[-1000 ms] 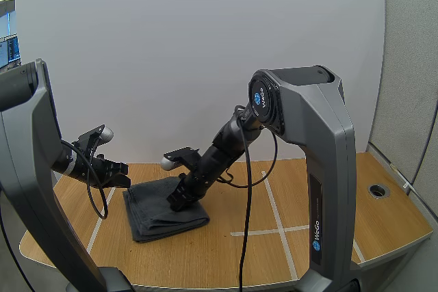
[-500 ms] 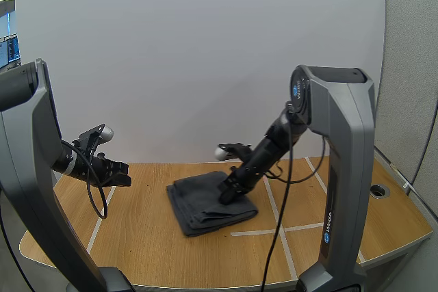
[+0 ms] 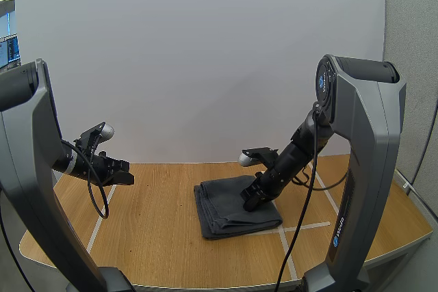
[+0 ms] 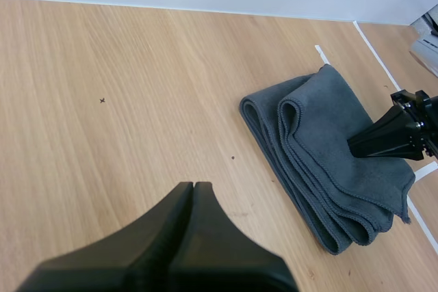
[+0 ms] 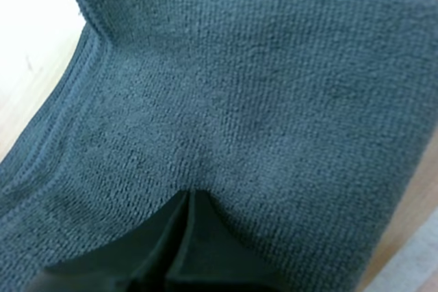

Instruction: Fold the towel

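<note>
A dark grey towel (image 3: 233,215) lies folded in several layers on the wooden table (image 3: 150,237), right of its middle. My right gripper (image 3: 248,203) is shut, and its tips press down on the towel's top layer near the right edge. In the right wrist view the joined tips (image 5: 188,196) dent the cloth (image 5: 274,100). My left gripper (image 3: 126,177) hovers shut above the table's left side, well clear of the towel. In the left wrist view its fingers (image 4: 194,186) form one dark wedge, with the towel (image 4: 321,162) and the right gripper (image 4: 352,147) beyond.
White tape lines (image 3: 304,227) cross the table under and beside the towel, and one (image 4: 373,49) runs past its far corner. Bare wood stretches between the left gripper and the towel.
The right gripper has slid to the right across the table, pressing on the towel and dragging it from left of centre to right of centre. The left arm has stayed put.
</note>
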Robot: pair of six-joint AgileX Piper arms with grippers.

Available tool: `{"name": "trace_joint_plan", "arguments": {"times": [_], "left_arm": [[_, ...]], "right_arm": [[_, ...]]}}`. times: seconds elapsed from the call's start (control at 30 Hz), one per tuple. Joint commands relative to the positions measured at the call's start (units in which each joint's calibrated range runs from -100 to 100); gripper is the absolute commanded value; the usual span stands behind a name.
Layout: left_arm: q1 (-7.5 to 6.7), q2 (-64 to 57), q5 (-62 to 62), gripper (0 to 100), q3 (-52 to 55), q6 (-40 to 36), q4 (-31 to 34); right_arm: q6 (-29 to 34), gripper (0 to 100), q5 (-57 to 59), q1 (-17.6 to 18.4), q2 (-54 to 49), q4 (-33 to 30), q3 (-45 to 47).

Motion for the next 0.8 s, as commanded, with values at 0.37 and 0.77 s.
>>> {"name": "trace_joint_plan", "arguments": {"times": [0.37,0.77], "left_arm": [[-0.64,-0.83,2.68,0,-1.19,1.15,-0.25],[-10.31,-1.2,2.68,0,-1.9,-0.82,8.23]], "right_arm": [[0.14,0,-7.3,4.42,-9.53,7.44,2.04],[8.01,0,8.47,3.7,-22.89,-9.38,3.95]]}}
